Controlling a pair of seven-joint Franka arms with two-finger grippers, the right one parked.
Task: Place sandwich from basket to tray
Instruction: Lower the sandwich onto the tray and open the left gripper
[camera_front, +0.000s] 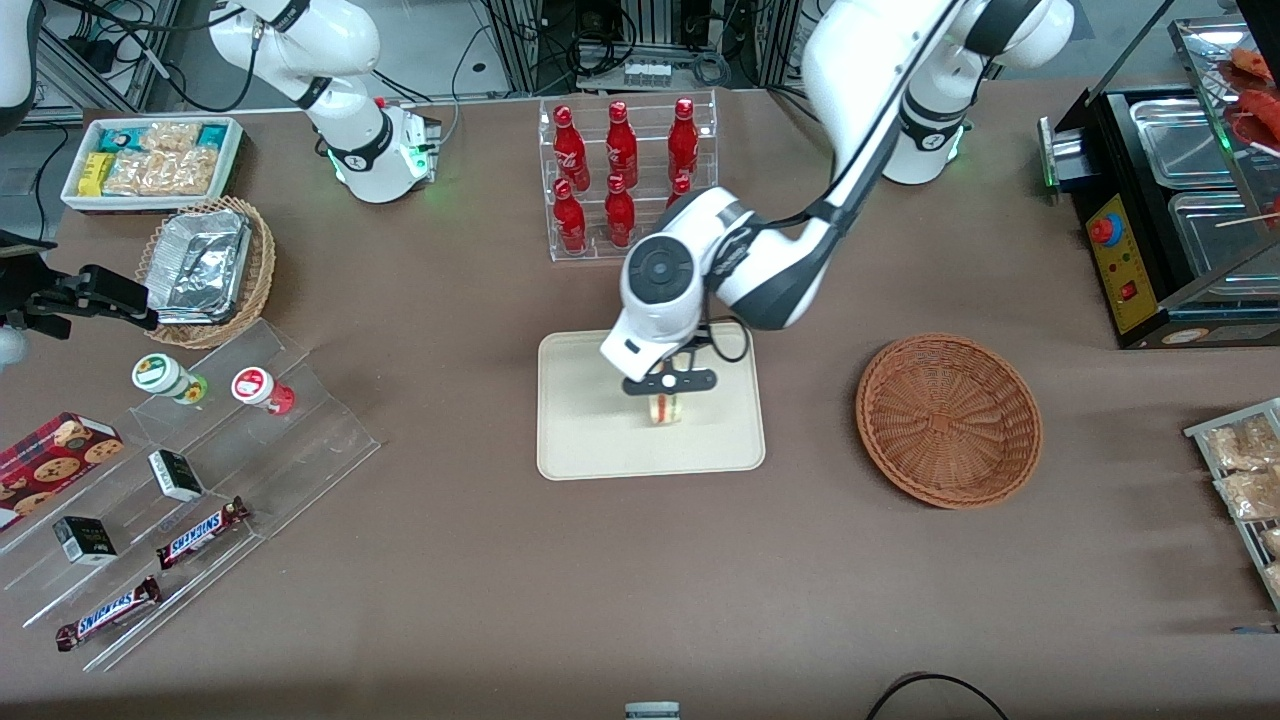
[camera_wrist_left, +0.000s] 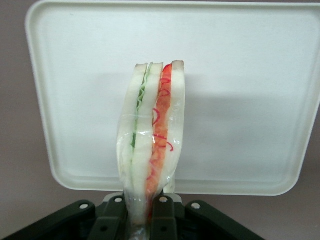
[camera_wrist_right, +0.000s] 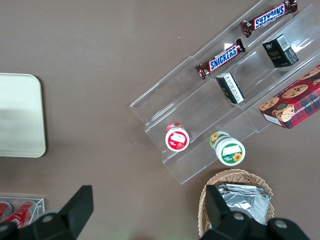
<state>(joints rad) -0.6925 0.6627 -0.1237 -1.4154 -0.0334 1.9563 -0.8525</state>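
The gripper (camera_front: 668, 392) hangs over the middle of the tray (camera_front: 580, 440), clenched on the sandwich (camera_front: 665, 408), with bare tray on every side. The empty basket (camera_front: 948, 420) sits at its 3 o'clock in the front view. Only the wrist view shows the fingers (camera_wrist_left: 162, 215) pinching the wrapped wedge's end.
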